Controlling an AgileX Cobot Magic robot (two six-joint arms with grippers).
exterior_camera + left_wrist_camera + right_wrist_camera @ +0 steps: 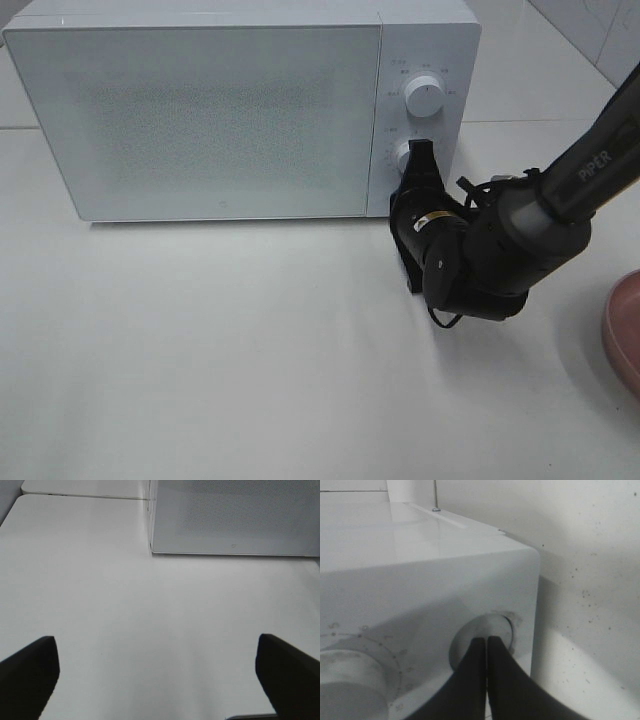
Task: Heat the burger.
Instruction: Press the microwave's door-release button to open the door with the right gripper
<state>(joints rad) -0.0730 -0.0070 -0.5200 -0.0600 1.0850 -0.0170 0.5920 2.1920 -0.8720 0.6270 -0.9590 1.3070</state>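
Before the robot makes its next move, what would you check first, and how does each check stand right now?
1. Microwave door closed: ok.
2. Burger inside the microwave: cannot tell; the door is frosted and no burger shows in any view.
3. Right gripper at the lower knob: ok.
4. Knob held between the jaws: not ok; the jaws are shut together with nothing between them, and the tips point at the knob's face.
5. Left gripper out of the way: ok; it is open and empty above the table.
6. Pink plate clear of the right arm: ok; it sits apart at the table's edge.
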